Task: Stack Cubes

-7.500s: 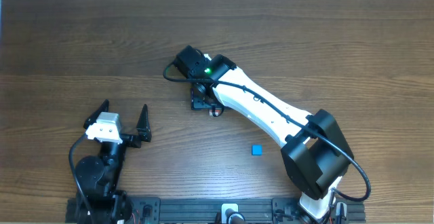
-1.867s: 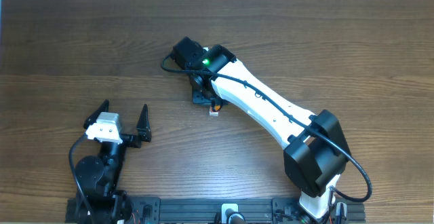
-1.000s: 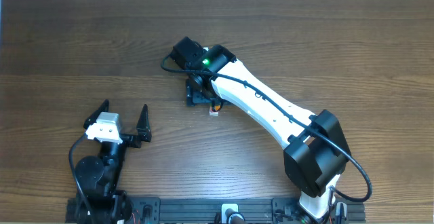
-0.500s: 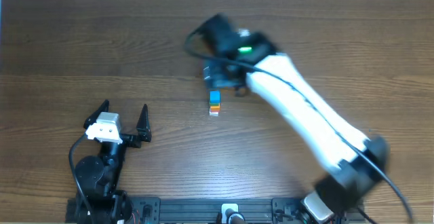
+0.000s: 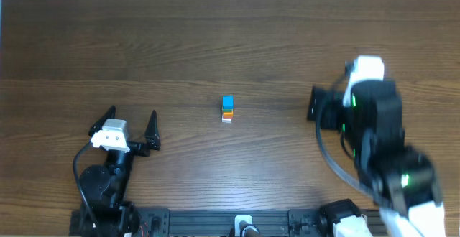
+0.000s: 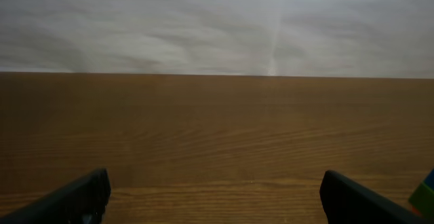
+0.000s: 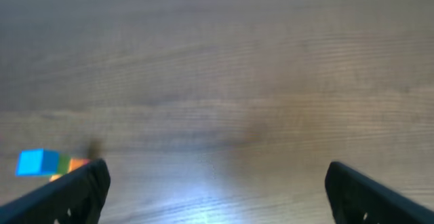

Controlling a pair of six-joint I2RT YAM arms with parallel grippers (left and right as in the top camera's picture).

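Cubes (image 5: 227,110) stacked on the counter (image 5: 230,29).
I see my right arm (image 5: 370,115) well apart from them, left arm (image 5: 108,161) folded low; both jaws spread wide.

From my seat, the cube stack (image 5: 228,110) stands as the obstacle at mid-table. Bare wood of the table (image 5: 230,36) runs all round it, giving me open lanes from either side. The left gripper (image 5: 131,122) and right gripper (image 5: 315,104) sit well apart from it.
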